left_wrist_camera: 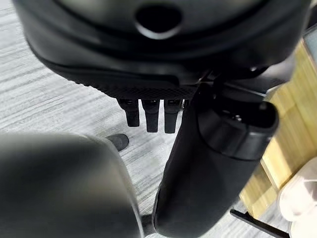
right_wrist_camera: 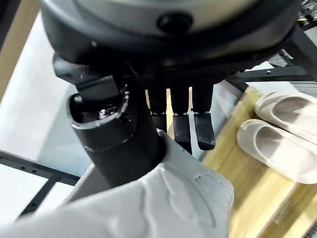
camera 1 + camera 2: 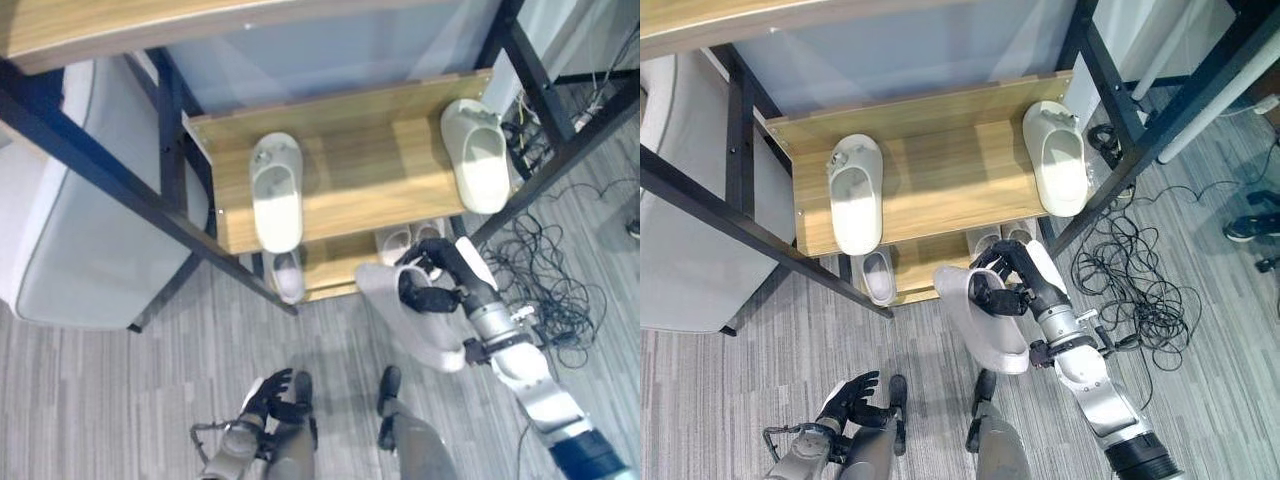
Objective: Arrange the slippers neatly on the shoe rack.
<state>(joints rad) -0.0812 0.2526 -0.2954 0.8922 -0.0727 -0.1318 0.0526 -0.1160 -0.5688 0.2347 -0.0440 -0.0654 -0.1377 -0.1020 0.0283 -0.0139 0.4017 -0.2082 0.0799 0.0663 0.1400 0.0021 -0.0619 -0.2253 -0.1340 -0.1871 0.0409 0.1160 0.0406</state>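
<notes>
My right hand (image 3: 437, 283) is shut on a white slipper (image 3: 408, 328), held sole-out just in front of the shoe rack's lower shelf (image 3: 335, 262); its thumb (image 2: 118, 144) presses the slipper (image 2: 163, 203). On the wooden upper shelf (image 3: 370, 150) one white slipper (image 3: 276, 195) lies at the left and another (image 3: 476, 155) at the right end. A single slipper (image 3: 288, 276) and a pair (image 2: 285, 131) rest on the lower shelf. My left hand (image 3: 272, 395) hangs low, open and holding nothing.
The rack's black metal posts (image 3: 150, 205) cross in front at the left and right. A grey padded seat (image 3: 70, 230) stands to the left. Loose black cables (image 3: 545, 260) lie on the floor at the rack's right.
</notes>
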